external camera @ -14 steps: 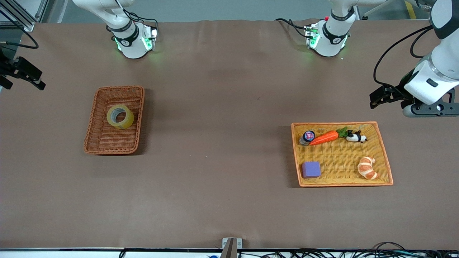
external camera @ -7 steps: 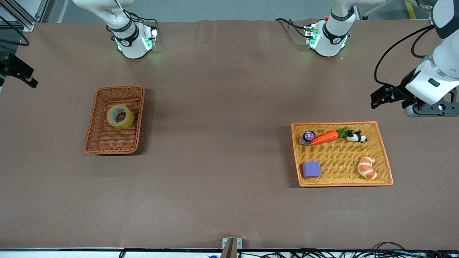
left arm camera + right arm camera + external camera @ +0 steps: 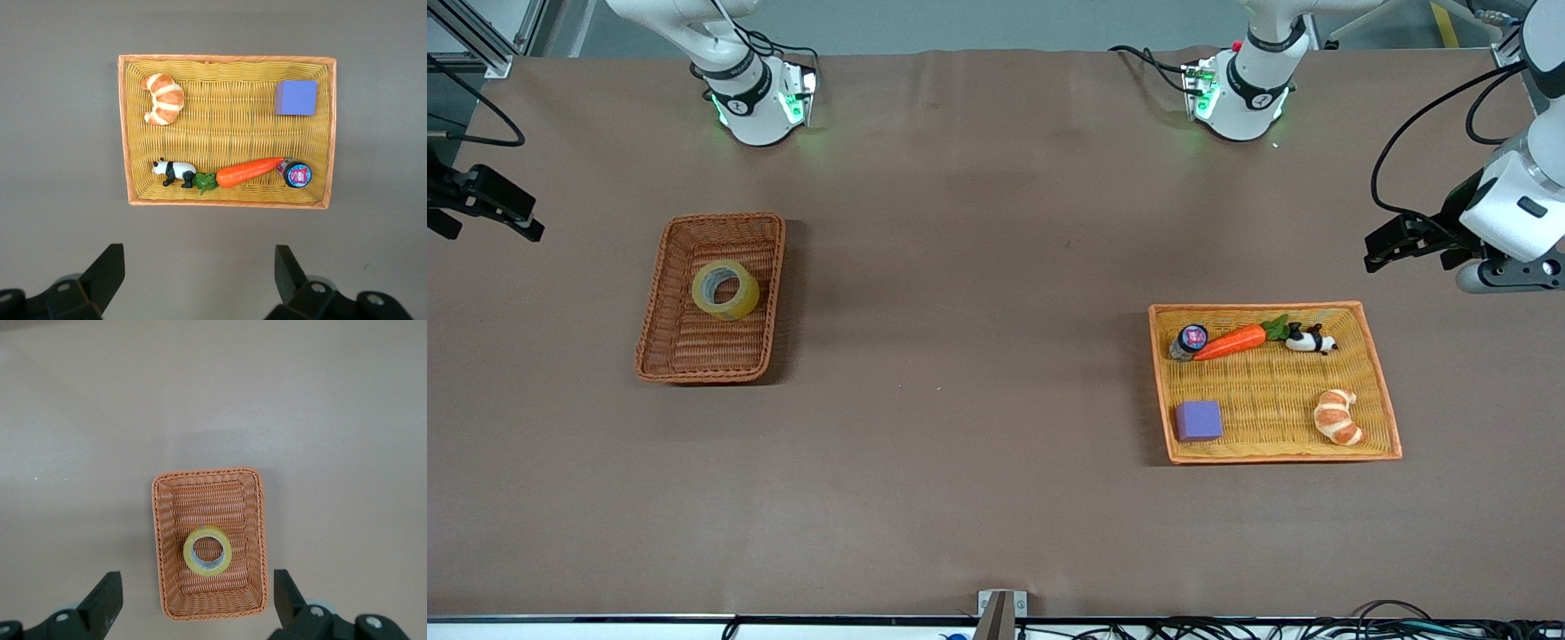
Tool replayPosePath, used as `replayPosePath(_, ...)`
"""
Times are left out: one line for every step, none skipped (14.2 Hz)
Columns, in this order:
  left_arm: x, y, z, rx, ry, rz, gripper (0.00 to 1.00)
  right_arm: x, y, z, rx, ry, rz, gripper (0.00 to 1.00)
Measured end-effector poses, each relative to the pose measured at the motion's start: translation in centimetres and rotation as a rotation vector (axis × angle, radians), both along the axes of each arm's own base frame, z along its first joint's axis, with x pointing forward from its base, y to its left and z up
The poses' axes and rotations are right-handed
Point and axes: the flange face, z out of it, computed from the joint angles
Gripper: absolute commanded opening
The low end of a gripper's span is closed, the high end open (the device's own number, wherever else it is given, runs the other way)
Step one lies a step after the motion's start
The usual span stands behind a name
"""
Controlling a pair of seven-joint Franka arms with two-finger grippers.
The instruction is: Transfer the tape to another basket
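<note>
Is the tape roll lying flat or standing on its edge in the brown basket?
Lying flat: the tape shows its full ring and open core from above, resting on the basket floor.

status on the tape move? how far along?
Not started: the tape still lies in the dark basket, with no claw on it. In hand: nothing. The right claw is open, high over the table edge at its own end; the left claw is open, off the orange tray at its end. Left: the whole move, picking up the tape and putting it in the tray.
</note>
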Motion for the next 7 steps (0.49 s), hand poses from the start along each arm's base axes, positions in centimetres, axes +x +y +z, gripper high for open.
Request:
replayPosePath(0.0, -0.1, 0.0, 0.000, 0.000, -0.002, 0.99, 0.0, 0.1, 0.0, 0.000, 0.000, 0.002, 1.00)
replayPosePath(0.0, -0.3, 0.0, 0.000, -0.001, -0.005, 0.99, 0.0, 0.2, 0.0, 0.000, 0.000, 0.003, 1.00)
replayPosePath(0.0, -0.5, 0.1, 0.000, -0.004, -0.009, 0.99, 0.0, 0.2, 0.0, 0.000, 0.000, 0.004, 1.00)
replayPosePath(0.0, -0.7, 0.2, -0.001, -0.007, -0.013, 0.99, 0.0, 0.3, 0.0, 0.000, 0.000, 0.005, 1.00)
replayPosePath(0.0, -1.0, 0.3, -0.001, -0.009, -0.017, 0.99, 0.0, 0.3, 0.0, 0.000, 0.001, 0.005, 1.00)
replayPosePath(0.0, -1.1, 0.4, -0.001, -0.010, -0.019, 0.99, 0.0, 0.2, 0.0, 0.000, 0.001, 0.003, 1.00)
replayPosePath(0.0, -1.1, 0.4, -0.001, -0.010, -0.020, 0.99, 0.0, 0.1, 0.0, 0.000, 0.002, 0.002, 1.00)
